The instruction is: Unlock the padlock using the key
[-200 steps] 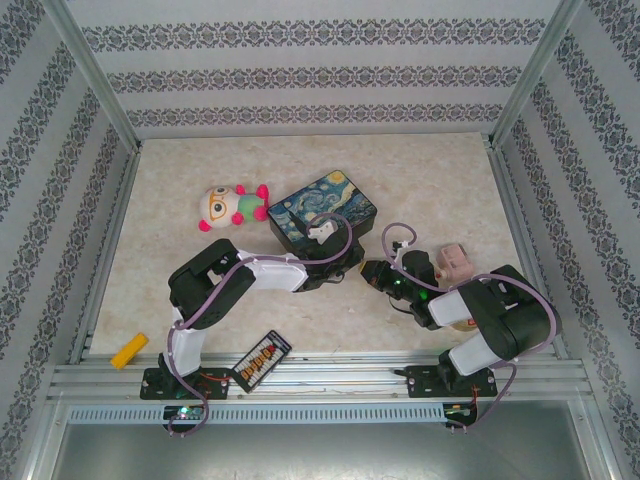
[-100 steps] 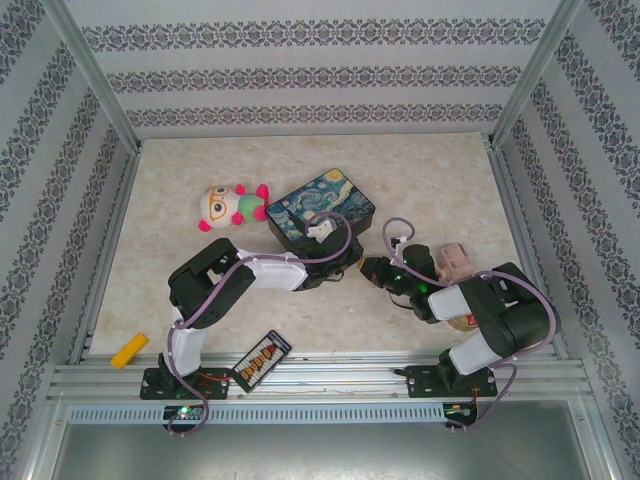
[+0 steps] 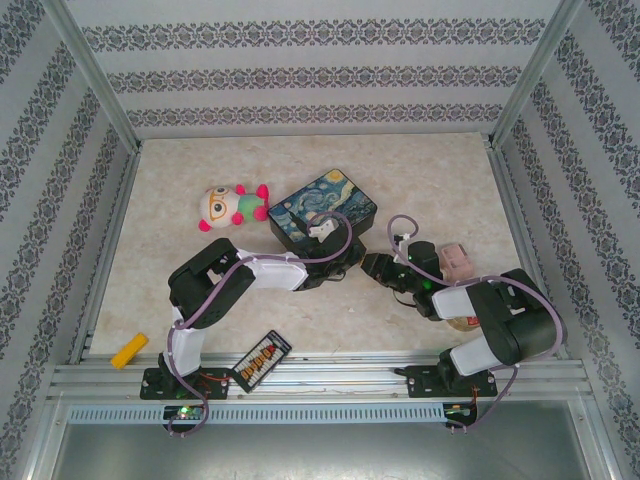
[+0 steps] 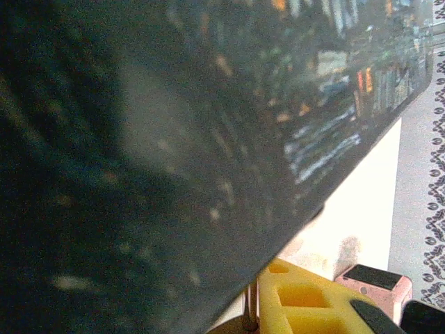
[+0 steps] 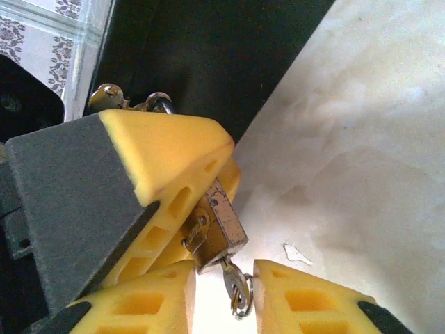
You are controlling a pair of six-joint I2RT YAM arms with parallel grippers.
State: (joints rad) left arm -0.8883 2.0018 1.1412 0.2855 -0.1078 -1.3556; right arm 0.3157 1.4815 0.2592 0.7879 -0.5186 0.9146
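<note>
- Wallpapered walls (image 3: 320, 75) close in a pale marbled worktop (image 3: 440, 180), and both arms reach toward its middle.
- Nearest the work is the Starry-Night tin box (image 3: 322, 205). Its dark side stands just behind the spot where the two arms meet.
- On the right wrist camera I see the left fingers (image 5: 160, 149) clamped on the padlock (image 5: 221, 226), just beside that box.
- The padlock's long axis is tilted. Its far end runs up between the left fingers, and its keyway end points down toward my right wrist camera.
- The right fingers (image 5: 313, 303) stand apart and grip nothing, one on either side of the key.
- The key (image 5: 233, 278) sticks out of the keyway end and looks seated, with its small ring hanging below. It sits closer to one pad than the other, and I cannot tell if it touches.
- As I judge it, the right arm has the next move. The key's stem runs along the padlock's axis and straight into the gap, so I would close squarely on the key head and twist about that axis.
</note>
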